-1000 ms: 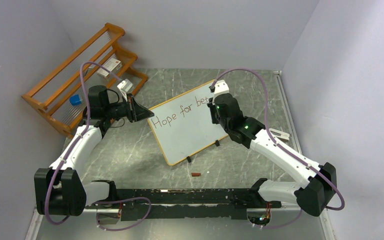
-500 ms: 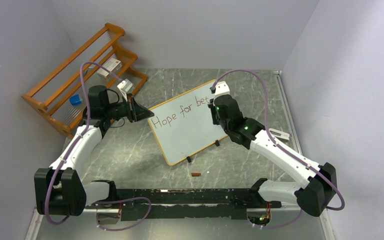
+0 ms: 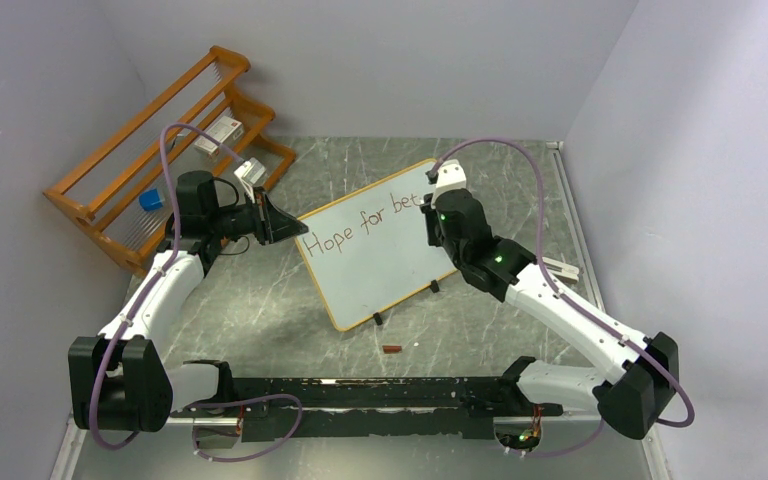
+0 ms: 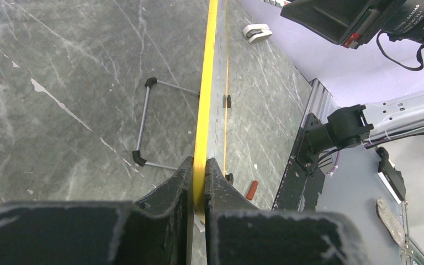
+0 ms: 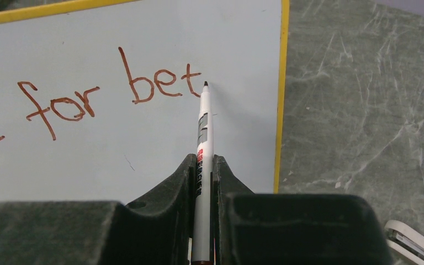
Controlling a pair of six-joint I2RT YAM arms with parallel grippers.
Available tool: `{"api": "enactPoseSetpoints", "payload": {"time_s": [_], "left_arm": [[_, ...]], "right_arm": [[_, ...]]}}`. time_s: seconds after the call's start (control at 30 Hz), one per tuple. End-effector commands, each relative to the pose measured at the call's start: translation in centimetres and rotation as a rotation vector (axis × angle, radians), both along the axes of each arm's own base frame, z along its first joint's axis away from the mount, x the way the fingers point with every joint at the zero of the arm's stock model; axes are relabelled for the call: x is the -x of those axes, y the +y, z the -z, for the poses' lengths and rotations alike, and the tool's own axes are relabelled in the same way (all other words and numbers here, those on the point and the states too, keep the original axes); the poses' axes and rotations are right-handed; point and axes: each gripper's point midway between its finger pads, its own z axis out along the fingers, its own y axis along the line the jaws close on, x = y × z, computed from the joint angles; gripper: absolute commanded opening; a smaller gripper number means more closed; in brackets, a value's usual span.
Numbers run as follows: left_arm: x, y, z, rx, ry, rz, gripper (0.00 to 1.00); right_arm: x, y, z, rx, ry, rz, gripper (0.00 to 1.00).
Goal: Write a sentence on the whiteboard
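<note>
Top external view, item list. Whiteboard: centre of frame, set at a slant on the grey marbled surface. Sentence: reddish-brown handwriting along the board's upper edge, reading "Hope for bet". Left claw: clenched on the whiteboard's left rim. Right claw: grasping a white marker, tip at the board just right of the last "t". Wooden rack: upper left. Small red piece: on the surface, below the board.
</note>
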Motion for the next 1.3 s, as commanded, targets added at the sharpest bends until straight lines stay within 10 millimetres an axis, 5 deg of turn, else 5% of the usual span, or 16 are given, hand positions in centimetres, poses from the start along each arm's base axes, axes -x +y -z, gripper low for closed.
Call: {"api": "enactPoseSetpoints", "payload": {"time_s": [0.0,1.27], "left_arm": [[0.2,0.3,3.5,-0.075,0.078,-0.025,0.05],[0.2,0.3,3.4,-0.075,0.077,-0.023,0.05]], "right_arm": [[-0.7,-0.5,-1.2,-0.029,-0.039,0.028,0.0],[-2.0,-0.1,-0.6,-0.023,-0.025,0.02,0.0]]}}
